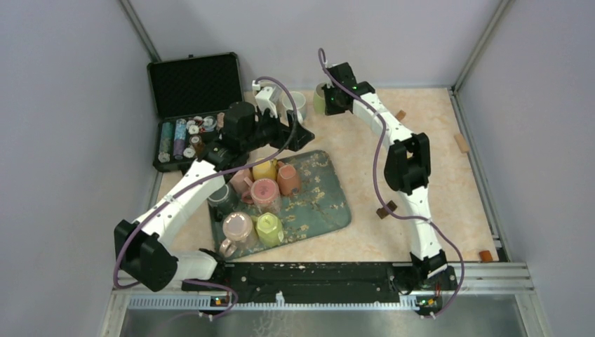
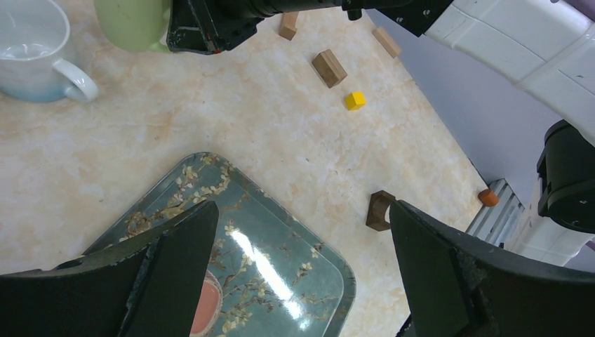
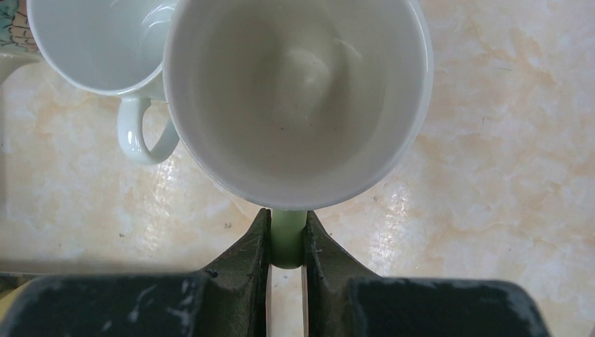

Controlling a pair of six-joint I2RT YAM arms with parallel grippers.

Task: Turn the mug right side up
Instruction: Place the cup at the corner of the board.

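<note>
A light green mug point(image 3: 298, 91) with a white inside stands mouth up at the far middle of the table point(image 1: 421, 140). My right gripper point(image 3: 286, 235) is shut on its green handle point(image 3: 286, 246). In the top view the mug point(image 1: 321, 98) sits just left of that gripper point(image 1: 330, 98). Whether its base touches the table I cannot tell. A white mug point(image 3: 98, 42) stands upright right beside it, to the left. My left gripper point(image 2: 302, 260) hangs open and empty over the far corner of the flowered tray point(image 2: 281, 246).
Several mugs lie upside down on the tray point(image 1: 330, 203), among them a pink one point(image 1: 264, 191). An open black case point(image 1: 193, 84) with chips stands at the back left. Small wooden blocks point(image 1: 386, 208) and a yellow cube point(image 2: 355, 100) are scattered on the right.
</note>
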